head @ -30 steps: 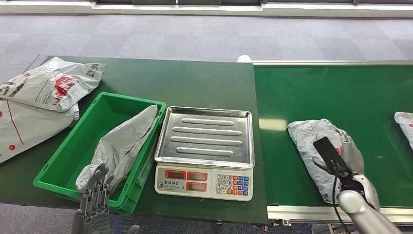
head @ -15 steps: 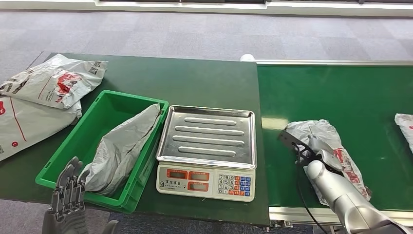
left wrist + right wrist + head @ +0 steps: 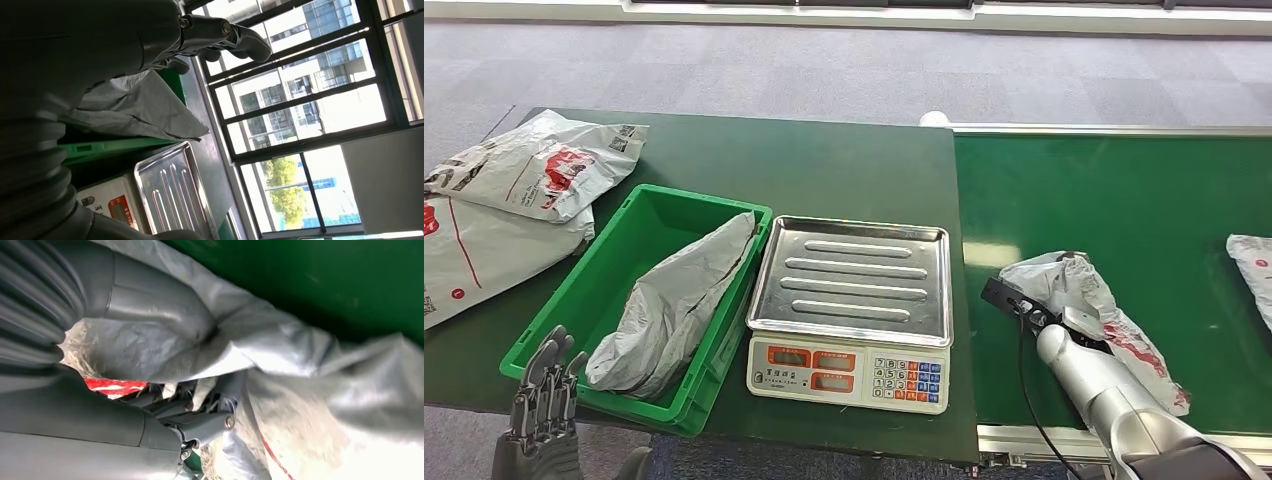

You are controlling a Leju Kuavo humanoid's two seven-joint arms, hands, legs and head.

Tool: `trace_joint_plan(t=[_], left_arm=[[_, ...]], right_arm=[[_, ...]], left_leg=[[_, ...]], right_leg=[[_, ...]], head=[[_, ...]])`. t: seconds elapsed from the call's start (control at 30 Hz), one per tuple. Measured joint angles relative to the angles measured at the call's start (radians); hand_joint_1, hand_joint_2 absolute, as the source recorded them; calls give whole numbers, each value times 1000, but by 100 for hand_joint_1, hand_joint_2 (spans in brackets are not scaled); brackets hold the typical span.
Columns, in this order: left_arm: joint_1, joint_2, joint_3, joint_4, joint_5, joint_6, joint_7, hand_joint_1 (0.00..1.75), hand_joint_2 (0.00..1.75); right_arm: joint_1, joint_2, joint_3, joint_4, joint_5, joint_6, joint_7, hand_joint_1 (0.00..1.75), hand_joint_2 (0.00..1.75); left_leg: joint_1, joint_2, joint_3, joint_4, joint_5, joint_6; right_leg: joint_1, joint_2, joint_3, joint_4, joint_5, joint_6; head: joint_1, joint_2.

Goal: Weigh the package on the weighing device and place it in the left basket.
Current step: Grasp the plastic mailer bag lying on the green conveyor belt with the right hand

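- While the right hand (image 3: 1074,322) lay flat along the grey plastic mailer with red print (image 3: 1096,318) a second ago in the head view, it is now turned in and closed on the bag's far end, and the plastic is bunched and pulled up toward the scale-side edge of the green conveyor belt (image 3: 1124,190).
- The package is still on the belt, just beside the silver-trayed electronic scale with the orange-and-blue keypad (image 3: 852,300), whose steel tray carries nothing; I judge the grasp made and the lift to the scale the next step, with weighing not yet done.
- The left hand (image 3: 542,385) has drifted outward from the front corner of the green plastic basket (image 3: 614,272), fingers apart and holding nothing; a crumpled grey bag (image 3: 674,300) already lies inside that basket, and two white printed mailers (image 3: 514,190) rest on the dark table beyond it.
- In the left wrist view, the left hand (image 3: 220,37) hangs with its fingers loosely extended over nothing, the grey bag (image 3: 140,107), the basket's green rim (image 3: 115,147) and the scale's ribbed tray (image 3: 172,192) beyond it.
- In the right wrist view, the right hand (image 3: 185,405) clamps the mailer (image 3: 280,355): the thick thumb presses into a fold from one side, darker fingers (image 3: 200,427) tuck under from the other, and the green belt (image 3: 325,280) shows behind.
- A thin, slack bag held by one end may sag or slip in the carry.
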Motion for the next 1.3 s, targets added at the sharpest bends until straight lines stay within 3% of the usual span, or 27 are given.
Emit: trace_joint_plan(t=[0.37, 0.5, 0.67, 0.87, 1.03, 1.3], left_arm=[[0, -12, 21, 0, -2, 2, -2, 0, 175], [0, -13, 21, 0, -2, 8, -3, 0, 175], [0, -29, 27, -4, -4, -14, -10, 0, 175], [0, -49, 43, -7, -10, -30, -20, 0, 175], [0, -60, 49, -8, -13, -33, -33, 0, 175], [-1, -70, 53, -8, -15, -34, -39, 0, 175]], right_arm=[[7, 7, -15, 0, 12, -4, 10, 175, 175], [29, 9, -50, -34, 83, -135, 79, 175, 175], [99, 9, -155, -220, 227, -312, 152, 175, 175], [173, 9, -279, -450, 278, -341, 143, 175, 175], [234, 17, -355, -600, 272, -447, 70, 175, 175], [291, 26, -420, -759, 258, -483, 32, 175, 175]], left_leg=[[0, 0, 0, 0, 0, 0], [0, -1, -1, 0, 0, 0], [0, -1, -2, 0, 0, 0], [0, -1, -2, 0, 0, 1], [0, -1, -3, 0, 0, 1], [0, -1, -3, 0, 0, 1]], right_leg=[[0, 0, -1, 0, 0, 0], [-1, -1, -1, 0, 0, 0], [-1, 0, -2, 0, 0, 0], [-1, 0, -2, 0, 0, 0], [-1, -1, -2, 0, 0, 0], [-1, -1, -3, 0, 0, 0]], head=[[0, 0], [0, 0], [0, 0], [0, 0], [0, 0], [0, 0]])
